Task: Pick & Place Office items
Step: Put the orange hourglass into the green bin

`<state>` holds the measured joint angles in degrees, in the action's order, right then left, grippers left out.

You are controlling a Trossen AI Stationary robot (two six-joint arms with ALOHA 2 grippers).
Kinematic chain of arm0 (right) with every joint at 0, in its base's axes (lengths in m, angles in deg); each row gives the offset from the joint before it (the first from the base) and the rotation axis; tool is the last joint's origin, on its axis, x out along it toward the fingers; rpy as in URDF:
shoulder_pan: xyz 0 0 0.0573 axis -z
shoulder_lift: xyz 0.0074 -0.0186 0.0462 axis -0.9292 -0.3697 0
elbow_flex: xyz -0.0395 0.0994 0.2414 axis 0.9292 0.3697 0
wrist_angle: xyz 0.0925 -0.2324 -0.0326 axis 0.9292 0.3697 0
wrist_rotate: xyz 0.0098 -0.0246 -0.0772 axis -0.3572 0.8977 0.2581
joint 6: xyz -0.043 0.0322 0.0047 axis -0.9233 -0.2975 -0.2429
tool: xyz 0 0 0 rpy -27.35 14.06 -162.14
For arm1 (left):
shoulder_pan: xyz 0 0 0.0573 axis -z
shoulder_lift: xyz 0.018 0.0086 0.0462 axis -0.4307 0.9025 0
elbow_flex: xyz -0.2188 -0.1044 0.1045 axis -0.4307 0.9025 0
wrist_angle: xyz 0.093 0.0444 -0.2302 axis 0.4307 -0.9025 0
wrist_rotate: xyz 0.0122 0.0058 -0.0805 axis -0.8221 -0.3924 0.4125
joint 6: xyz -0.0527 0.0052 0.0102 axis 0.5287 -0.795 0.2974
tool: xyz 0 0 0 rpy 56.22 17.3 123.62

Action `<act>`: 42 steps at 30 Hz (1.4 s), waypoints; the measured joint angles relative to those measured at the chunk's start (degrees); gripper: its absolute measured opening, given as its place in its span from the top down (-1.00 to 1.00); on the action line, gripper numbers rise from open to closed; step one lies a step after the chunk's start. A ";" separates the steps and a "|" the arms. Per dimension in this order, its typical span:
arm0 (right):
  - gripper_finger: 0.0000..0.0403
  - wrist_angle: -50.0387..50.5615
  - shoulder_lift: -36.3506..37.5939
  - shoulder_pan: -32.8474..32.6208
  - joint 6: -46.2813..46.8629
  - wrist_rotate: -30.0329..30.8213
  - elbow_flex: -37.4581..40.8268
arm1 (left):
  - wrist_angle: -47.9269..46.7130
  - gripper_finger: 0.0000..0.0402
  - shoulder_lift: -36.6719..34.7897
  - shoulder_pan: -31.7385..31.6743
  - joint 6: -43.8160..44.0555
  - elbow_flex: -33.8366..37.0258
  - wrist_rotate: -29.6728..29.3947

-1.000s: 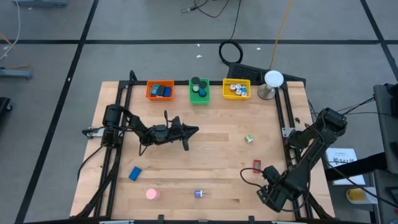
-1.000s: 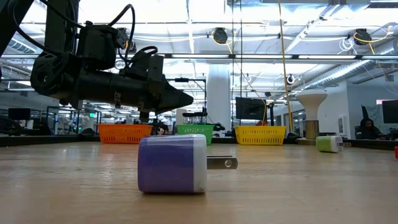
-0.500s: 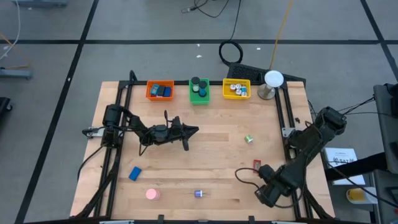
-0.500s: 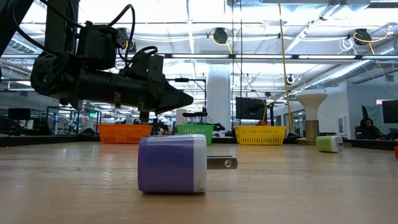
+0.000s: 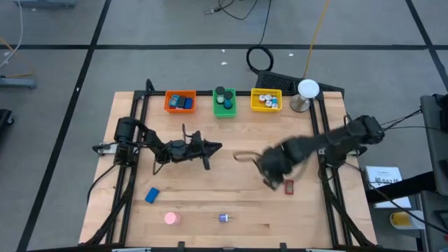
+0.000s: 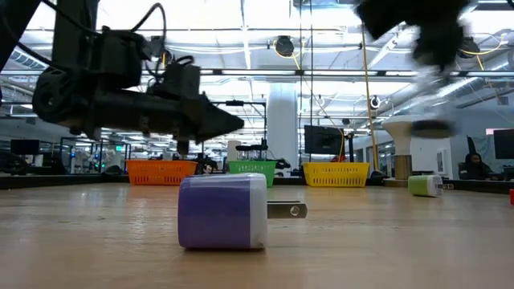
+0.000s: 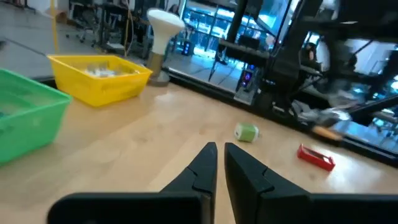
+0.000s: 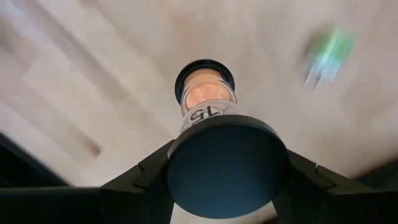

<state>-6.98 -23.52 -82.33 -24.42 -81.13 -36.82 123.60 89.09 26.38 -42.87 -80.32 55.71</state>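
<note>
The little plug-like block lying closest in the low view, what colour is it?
The plug block is purple with a white end and metal prongs, clearest in the low view.

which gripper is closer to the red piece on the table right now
The right. The right gripper, carrying a black round piece, hovers just beside the red piece. The left gripper waits shut farther off, toward the table's middle.

My wooden table (image 5: 231, 203) carries orange (image 5: 180, 101), green (image 5: 224, 102) and yellow bins (image 5: 266, 100) along its upper edge; blue block (image 5: 152, 194), pink round piece (image 5: 171, 218), purple plug (image 5: 224, 218) lower left, red piece (image 5: 289, 185) right.
</note>
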 joint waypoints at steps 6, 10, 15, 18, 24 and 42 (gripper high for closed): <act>0.03 -4.53 -9.63 15.12 -28.93 0.55 -3.31 | 0.81 0.96 -6.05 -0.04 -1.67 7.36 -3.87; 0.03 -5.74 -18.63 20.17 -44.57 3.68 -11.96 | 0.62 0.96 -8.99 -0.04 -3.94 9.98 -4.88; 0.03 -6.19 -28.98 23.22 -58.61 7.86 -26.11 | 0.30 0.97 -9.80 -0.04 -4.84 11.15 -5.19; 0.03 -6.16 -33.78 24.26 -64.83 10.31 -33.20 | -0.51 0.93 -9.85 -0.01 -4.74 11.47 -7.10; 0.03 -7.07 -38.41 25.63 -72.25 10.17 -37.11 | -1.28 0.99 -9.85 0.00 -4.59 11.47 -7.33; -0.54 -13.57 -34.19 25.58 -74.41 16.24 -37.13 | -2.06 0.93 -9.62 -0.68 -2.88 11.41 -5.33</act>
<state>-20.56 -57.71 -56.76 -98.83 -64.90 -73.95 121.54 79.47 25.70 -45.75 -68.91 50.38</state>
